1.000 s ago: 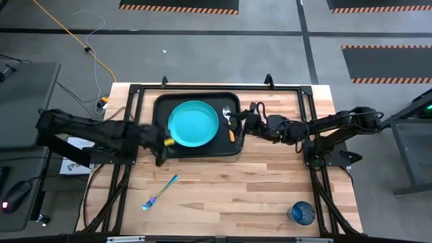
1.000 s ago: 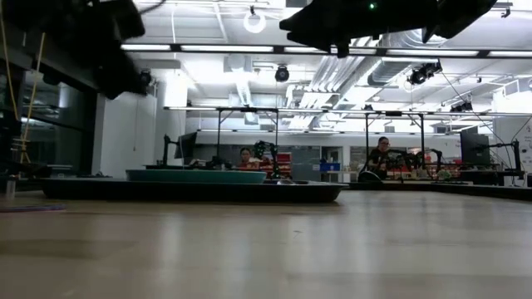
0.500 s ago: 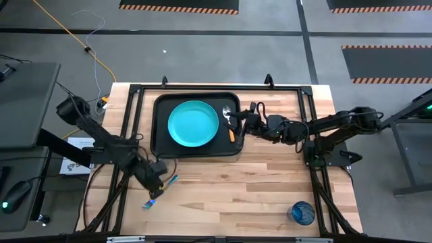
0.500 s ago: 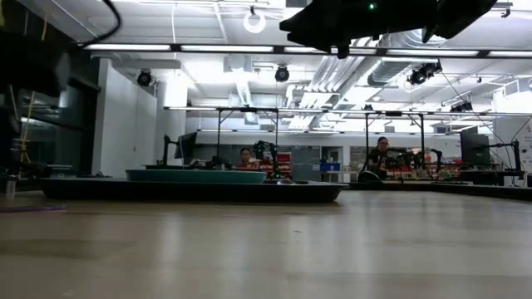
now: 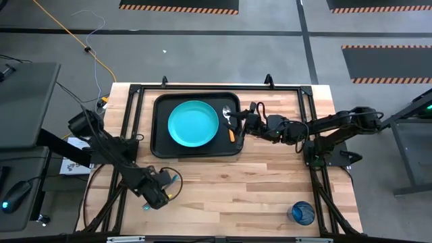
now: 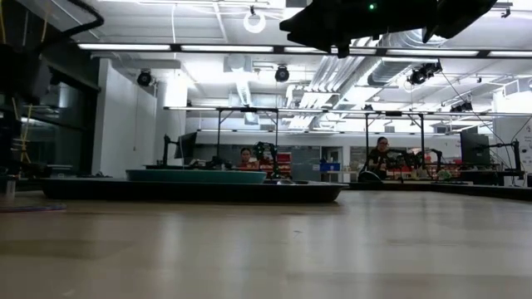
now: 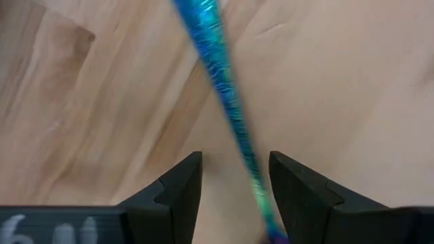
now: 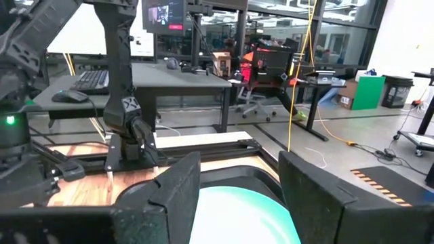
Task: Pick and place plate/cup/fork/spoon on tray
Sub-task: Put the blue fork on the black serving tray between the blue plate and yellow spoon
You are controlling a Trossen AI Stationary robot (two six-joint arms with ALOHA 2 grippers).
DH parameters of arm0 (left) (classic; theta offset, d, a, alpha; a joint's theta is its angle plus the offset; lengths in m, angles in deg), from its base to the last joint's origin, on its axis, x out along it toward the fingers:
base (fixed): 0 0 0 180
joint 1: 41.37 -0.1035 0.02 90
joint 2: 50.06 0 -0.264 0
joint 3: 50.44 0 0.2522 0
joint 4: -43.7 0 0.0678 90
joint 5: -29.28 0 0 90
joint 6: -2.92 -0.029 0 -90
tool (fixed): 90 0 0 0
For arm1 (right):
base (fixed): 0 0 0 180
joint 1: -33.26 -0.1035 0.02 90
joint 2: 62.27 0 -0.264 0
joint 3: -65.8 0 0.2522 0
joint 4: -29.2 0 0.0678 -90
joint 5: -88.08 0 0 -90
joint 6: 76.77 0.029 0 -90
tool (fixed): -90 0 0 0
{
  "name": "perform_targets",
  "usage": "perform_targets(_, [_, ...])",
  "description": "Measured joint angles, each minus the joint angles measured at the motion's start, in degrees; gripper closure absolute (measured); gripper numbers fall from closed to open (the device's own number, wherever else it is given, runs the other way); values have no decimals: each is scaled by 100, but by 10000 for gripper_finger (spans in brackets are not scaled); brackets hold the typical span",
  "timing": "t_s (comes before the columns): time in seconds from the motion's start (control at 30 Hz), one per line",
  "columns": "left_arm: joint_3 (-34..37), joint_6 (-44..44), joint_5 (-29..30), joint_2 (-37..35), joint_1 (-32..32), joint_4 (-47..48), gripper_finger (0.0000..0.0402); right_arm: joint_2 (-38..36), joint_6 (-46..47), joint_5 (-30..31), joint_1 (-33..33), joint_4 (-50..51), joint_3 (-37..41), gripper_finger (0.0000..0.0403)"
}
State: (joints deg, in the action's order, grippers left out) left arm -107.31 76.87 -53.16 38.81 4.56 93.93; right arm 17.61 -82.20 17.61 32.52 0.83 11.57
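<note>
— Since the earlier frames the left gripper [image 5: 160,191] has swung away from the tray [image 5: 160,108] and come down over the fork [image 5: 173,180] at the table's [image 5: 256,189] near left part. Its state?

— Released: in the left wrist view its fingers [image 7: 180,186] stand spread, the teal fork [image 7: 217,88] handle running between them, flat on the wood.

— Right arm?

— Unmoved. The right gripper [image 5: 237,121] hangs over the tray's right end, fingers [image 8: 183,190] apart above the plate [image 8: 237,213], gripping nothing.

— Task items?

— Plate [image 5: 193,123] lies on the tray; the spoon [image 5: 229,125] lies beside it, inside the rim. The cup [image 5: 302,213] stands at the near right corner, well apart.
</note>
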Motion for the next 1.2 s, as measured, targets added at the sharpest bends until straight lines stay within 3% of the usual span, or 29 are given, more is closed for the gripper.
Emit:
perform_targets(0.27, [-44, -44, -151, 224, -1, 25, 247, 0, 0, 2, 0, 32, 0, 213])
perform_targets(0.37, [-42, -236, -171, 230, -2, 135, 279, 0, 0, 1, 0, 32, 0, 213])
perform_targets(0.53, [-40, -685, -106, 195, -108, 446, 382, 0, 0, 2, 0, 32, 0, 213])
perform_targets(0.67, [1, -1109, 3, -19, -259, 550, 386, 0, 2, 2, 0, 32, 0, 213])
perform_targets(1.0, [-11, -1648, 1131, -1718, -545, 733, 397, 0, 288, -237, 0, 32, 0, 213])
perform_targets(1.2, [-11, -2839, 2124, -2453, -1232, 665, 398, 0, 660, -460, 0, 28, 0, 213])
